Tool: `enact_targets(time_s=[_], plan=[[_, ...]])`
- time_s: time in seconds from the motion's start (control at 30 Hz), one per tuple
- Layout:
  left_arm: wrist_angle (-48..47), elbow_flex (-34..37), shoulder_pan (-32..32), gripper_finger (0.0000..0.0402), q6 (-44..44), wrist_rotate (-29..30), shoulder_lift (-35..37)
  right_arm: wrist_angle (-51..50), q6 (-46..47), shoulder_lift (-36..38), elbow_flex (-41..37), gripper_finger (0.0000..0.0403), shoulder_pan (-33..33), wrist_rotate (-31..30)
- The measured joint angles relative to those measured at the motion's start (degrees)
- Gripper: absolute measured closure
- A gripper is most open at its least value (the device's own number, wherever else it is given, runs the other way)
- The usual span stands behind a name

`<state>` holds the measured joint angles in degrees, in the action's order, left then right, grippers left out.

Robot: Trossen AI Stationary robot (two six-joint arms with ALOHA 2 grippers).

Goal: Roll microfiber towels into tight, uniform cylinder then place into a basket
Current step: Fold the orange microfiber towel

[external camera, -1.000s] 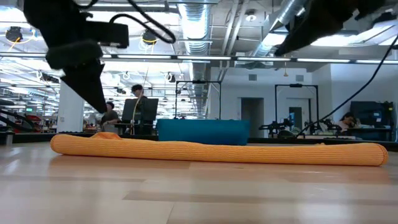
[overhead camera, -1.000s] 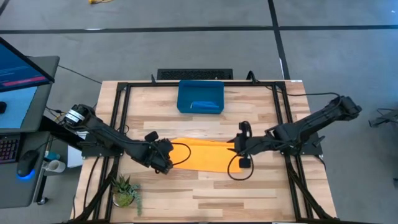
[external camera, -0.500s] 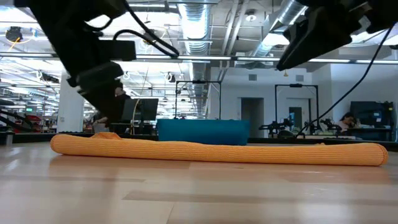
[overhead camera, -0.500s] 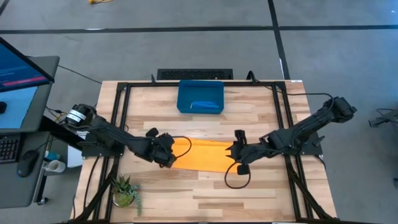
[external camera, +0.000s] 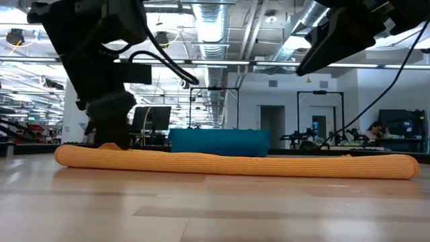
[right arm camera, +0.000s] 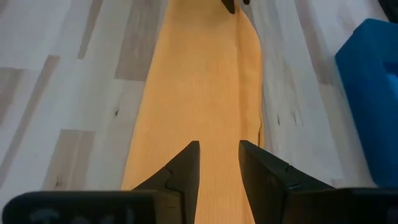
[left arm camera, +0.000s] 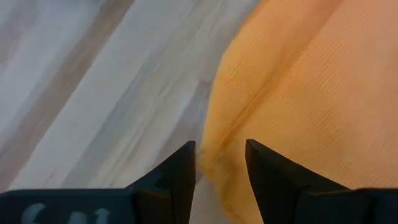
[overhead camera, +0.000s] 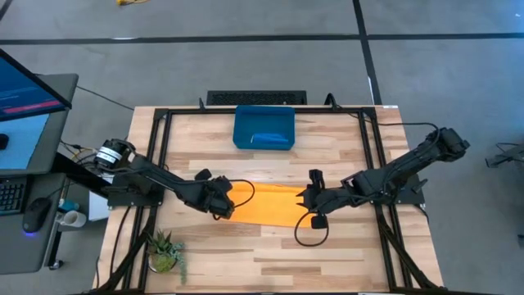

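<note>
1. The yellow-orange towel (overhead camera: 266,203) lies folded into a long flat band on the wooden table (overhead camera: 327,254), between my two grippers; its near edge is plump and rounded in the low view.
2. My left gripper (left arm camera: 221,163) is down at the band's left end, fingers slightly parted around the corner fold — not clamped. My right gripper (right arm camera: 219,163) hangs above the right end, fingers apart (holding nothing).
3. The basket (overhead camera: 264,128) sits near the table's far edge — a blue towel (overhead camera: 270,138) lies inside, its shape hard to make out.
</note>
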<state>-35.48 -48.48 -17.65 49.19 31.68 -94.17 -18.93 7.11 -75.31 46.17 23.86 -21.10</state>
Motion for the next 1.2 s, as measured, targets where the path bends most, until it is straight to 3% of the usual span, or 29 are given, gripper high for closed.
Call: enact_targets(time_s=[0.57, 0.73, 1.03, 1.2], plan=[[0.48, -0.01, 0.92, 0.0272, -0.31, -2.96, -2.58, 0.23, -0.04, 0.0, 0.0, 0.027, 0.0, 0.01], [0.32, -0.12, 0.64, 0.0302, -0.7, -2.89, -2.45, 0.24, -0.07, 0.0, 0.0, 0.0269, 0.0, 0.01], [0.39, -0.79, -0.77, 0.039, -1.43, -2.38, -2.43, 0.21, -0.09, 0.0, 0.0, 0.027, 0.0, 0.01], [0.03, -3.32, -1.76, 0.0391, -3.1, -1.86, -2.42, 0.19, -0.11, 0.0, 0.0, 0.027, 0.0, 0.01]])
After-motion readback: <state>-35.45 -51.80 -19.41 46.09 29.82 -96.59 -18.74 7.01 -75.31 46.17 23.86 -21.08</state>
